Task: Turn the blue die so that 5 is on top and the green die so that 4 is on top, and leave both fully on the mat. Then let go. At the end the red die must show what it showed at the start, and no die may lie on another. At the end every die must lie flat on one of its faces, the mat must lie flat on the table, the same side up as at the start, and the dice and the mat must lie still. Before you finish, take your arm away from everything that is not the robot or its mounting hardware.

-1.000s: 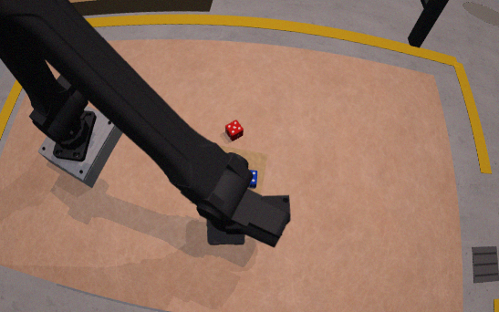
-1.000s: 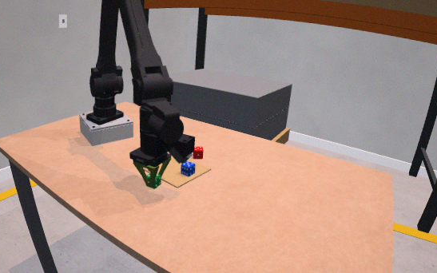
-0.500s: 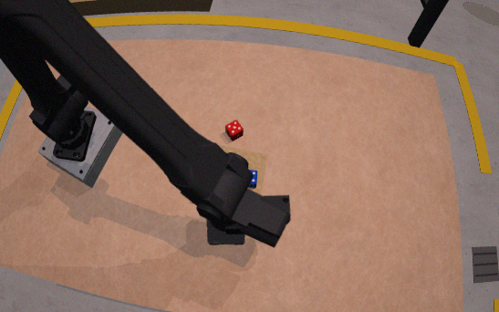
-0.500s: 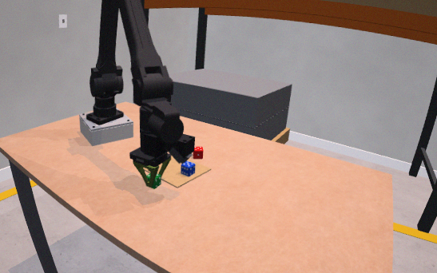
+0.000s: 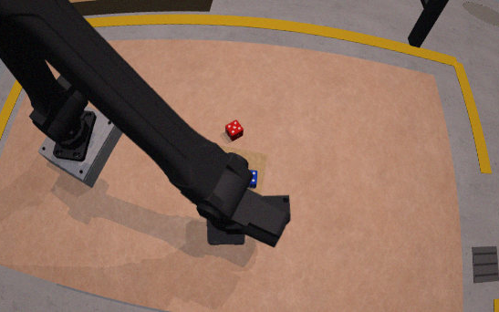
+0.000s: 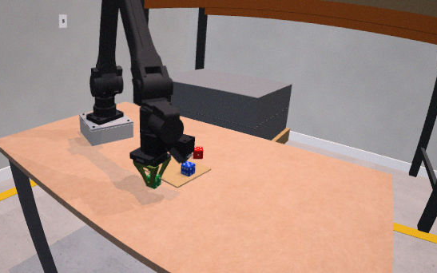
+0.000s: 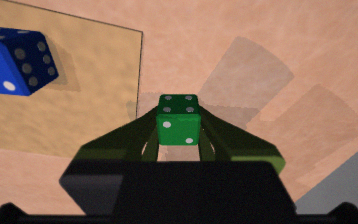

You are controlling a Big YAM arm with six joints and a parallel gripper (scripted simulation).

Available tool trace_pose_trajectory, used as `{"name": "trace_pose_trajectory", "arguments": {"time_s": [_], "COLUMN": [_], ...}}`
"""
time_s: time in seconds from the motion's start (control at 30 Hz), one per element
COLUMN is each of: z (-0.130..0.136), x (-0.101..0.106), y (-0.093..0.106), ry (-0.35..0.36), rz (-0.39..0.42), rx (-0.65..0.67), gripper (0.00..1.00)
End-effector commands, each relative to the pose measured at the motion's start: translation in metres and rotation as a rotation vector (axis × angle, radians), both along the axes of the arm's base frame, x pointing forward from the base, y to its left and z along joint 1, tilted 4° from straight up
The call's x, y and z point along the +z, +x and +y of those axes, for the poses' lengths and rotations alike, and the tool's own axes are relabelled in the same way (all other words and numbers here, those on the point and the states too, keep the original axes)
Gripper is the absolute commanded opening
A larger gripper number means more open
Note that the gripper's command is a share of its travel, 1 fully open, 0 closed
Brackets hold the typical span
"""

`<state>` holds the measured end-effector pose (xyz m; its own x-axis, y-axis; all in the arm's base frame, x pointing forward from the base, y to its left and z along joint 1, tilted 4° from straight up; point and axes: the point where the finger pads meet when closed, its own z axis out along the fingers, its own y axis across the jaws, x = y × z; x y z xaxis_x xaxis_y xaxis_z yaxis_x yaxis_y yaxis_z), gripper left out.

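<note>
1. Green die (image 6: 156,182) (image 7: 178,131): it sits off the mat (image 5: 257,160) (image 6: 176,182) (image 7: 97,107), just beside its edge, low at the desk (image 5: 359,160) (image 6: 275,199) (image 7: 205,30); the arm hides it from the top view.
2. Your end effector (image 5: 226,234) (image 6: 153,181) (image 7: 178,111) is about a third open, its fingers closed against two opposite sides of that die.
3. Your key relation: in the wrist view the mat lies left of the grip. The four-pip face looks like a side, the two-pip face the top, so I'd expect a quarter turn, then a leftward carry.
4. Leave room around the blue die (image 5: 254,179) (image 6: 188,168) (image 7: 5,65), already on the mat; its top looks like five.
5. You have glossy, round-edged cubes, a thin, mottled tan mat and slanted olive fingers. Smooth faces might slip during turning.
</note>
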<state>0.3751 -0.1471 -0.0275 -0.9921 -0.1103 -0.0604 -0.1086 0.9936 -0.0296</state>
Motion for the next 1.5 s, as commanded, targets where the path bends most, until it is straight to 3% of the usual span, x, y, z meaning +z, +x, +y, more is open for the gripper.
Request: {"name": "trace_pose_trajectory", "arguments": {"time_s": [0.0,0.1,0.23,0.43,0.5,0.67,0.77,0.83,0.9,0.93,1.1,1.27,1.37,1.47], "z": [-0.003,-0.004,-0.009,-0.008,-0.008,-0.007,-0.007,-0.007,0.0,0.001,-0.002,0.007,0.027,0.077], "x": [0.003,0.006,0.034,0.074,0.074,0.113,0.126,0.13,0.101,0.099,0.111,0.109,0.114,0.111], "y": [0.01,0.012,0.024,0.021,0.021,0.017,0.016,0.015,-0.003,-0.006,0.002,0.009,0.028,0.049], "ry": [-0.01,-0.013,-0.024,-0.026,-0.026,-0.028,-0.028,-0.028,0.001,0.003,-0.009,-0.007,-0.015,-0.017], "rz": [-0.03,-0.038,-0.067,-0.071,-0.071,-0.074,-0.075,-0.075,-0.002,0.003,-0.027,-0.025,-0.041,-0.058], "rx": [0.012,0.012,0.012,0.012,0.012,0.011,0.01,0.01,0.01,0.01,0.01,0.007,0.026,0.065], "gripper": [0.26,0.26,0.26,0.26,0.26,0.26,0.26,0.26,0.26,0.26,0.26,0.26,0.26,0.26]}}
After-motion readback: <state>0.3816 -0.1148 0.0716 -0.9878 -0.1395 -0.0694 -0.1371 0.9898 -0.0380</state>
